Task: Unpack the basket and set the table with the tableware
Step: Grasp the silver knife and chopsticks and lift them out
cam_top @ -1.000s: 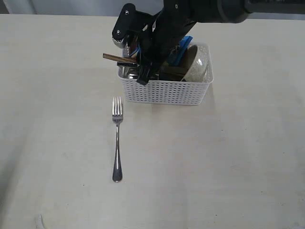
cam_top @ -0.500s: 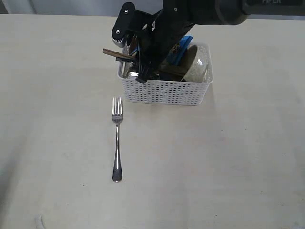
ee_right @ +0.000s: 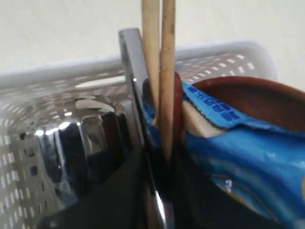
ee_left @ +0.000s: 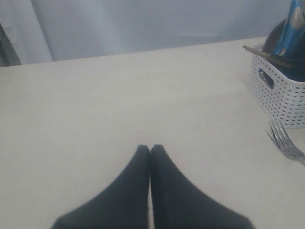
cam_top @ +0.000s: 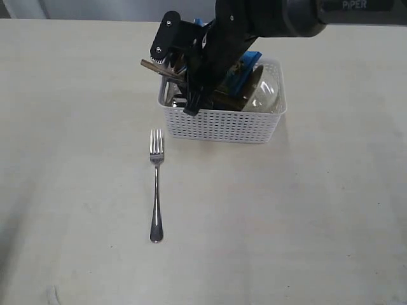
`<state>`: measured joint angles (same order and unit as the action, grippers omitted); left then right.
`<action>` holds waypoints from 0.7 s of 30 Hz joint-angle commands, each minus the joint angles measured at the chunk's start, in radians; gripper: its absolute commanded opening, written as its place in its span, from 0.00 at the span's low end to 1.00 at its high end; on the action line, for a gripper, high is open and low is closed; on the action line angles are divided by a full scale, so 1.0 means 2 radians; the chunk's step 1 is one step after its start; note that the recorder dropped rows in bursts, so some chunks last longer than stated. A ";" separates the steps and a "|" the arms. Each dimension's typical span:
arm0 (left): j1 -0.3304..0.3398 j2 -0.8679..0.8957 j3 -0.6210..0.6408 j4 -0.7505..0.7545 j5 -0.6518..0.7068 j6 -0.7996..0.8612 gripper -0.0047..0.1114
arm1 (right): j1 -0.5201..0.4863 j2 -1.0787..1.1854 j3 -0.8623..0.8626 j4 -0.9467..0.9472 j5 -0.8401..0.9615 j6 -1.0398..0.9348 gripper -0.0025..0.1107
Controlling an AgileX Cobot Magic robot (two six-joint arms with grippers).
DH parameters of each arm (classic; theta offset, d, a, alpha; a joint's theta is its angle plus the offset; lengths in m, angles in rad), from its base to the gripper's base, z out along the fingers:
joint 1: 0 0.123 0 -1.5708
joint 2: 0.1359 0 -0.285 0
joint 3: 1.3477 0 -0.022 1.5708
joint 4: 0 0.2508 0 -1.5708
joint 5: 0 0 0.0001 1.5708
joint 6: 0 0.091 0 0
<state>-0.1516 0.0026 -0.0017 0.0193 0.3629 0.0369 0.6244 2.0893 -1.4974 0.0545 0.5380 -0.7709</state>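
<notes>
White capitals "PIPER" on black upper link of right arm (cam_top: 353, 5), top edge of exterior view; only word legible in scene. Row of small white characters on dark blue band of blue chip bag (ee_right: 238, 143) inside basket (ee_right: 57, 71), seen close in right wrist view: too blurred and too small to read. Left wrist view: no text, label or number legible on anything.

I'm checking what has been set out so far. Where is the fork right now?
The fork lies flat on the table, left of centre in the exterior view, just in front of the basket's left front corner, tines pointing toward it.
</notes>
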 commanded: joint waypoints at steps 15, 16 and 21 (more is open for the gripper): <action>0.001 -0.001 0.001 0.002 -0.002 -0.002 0.04 | -0.002 -0.045 0.005 0.002 0.027 0.017 0.02; 0.001 -0.001 0.001 0.002 -0.002 -0.002 0.04 | -0.002 -0.046 0.005 0.002 0.026 0.017 0.02; 0.001 -0.001 0.001 0.002 -0.002 -0.002 0.04 | -0.002 -0.061 0.005 0.002 0.011 0.021 0.02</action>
<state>-0.1516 0.0026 -0.0017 0.0193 0.3629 0.0369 0.6244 1.9979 -1.4881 0.0586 0.5883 -0.7387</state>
